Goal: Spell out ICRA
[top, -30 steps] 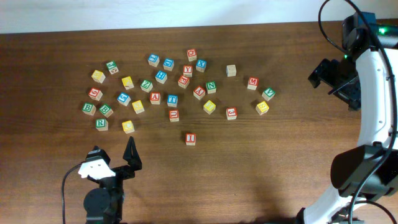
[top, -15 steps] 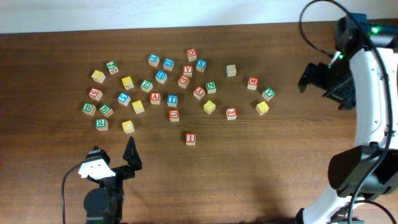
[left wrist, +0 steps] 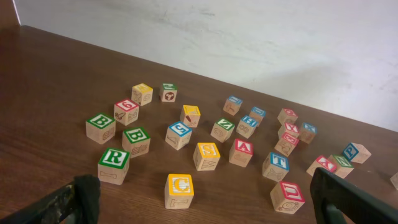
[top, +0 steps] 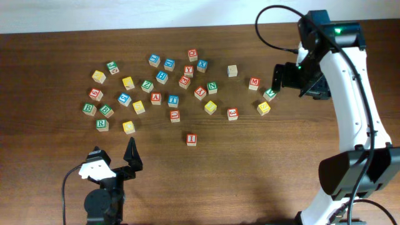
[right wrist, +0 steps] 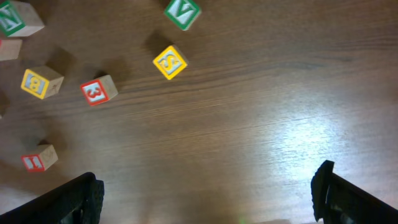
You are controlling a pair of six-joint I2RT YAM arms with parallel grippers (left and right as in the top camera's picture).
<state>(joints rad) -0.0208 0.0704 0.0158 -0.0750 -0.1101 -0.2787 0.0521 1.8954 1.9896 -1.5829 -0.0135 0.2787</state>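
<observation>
Left gripper (left wrist: pixel 205 214) is hanging wide open, empty. C (left wrist: pixel 180 190) and R (left wrist: pixel 114 164) are sitting just ahead of it, with A (left wrist: pixel 241 152) farther ahead. Right gripper (right wrist: pixel 208 199) is gaping empty too, and I (right wrist: pixel 38 158) is lying outside its fingers, off to one side.

C cube (left wrist: pixel 180 188) is yellow, R cube (left wrist: pixel 114 164) green, A cube (left wrist: pixel 241 152) red, table (left wrist: pixel 50 93) brown

On the dark wooden bench (top: pixel 281 169), right of the green "N" cube (top: pixel 212 87), a plain-faced cube (top: pixel 232 70) lies toward the white wall (top: pixel 187 12); a red "M" cube (top: pixel 254 82), green "V" cube (top: pixel 269 94) and yellow "S" cube (top: pixel 264 108) lie farther right; a red "3" cube (top: pixel 232 113) sits right and nearer the front; a green "B" cube (top: pixel 89 109) lies far left.
</observation>
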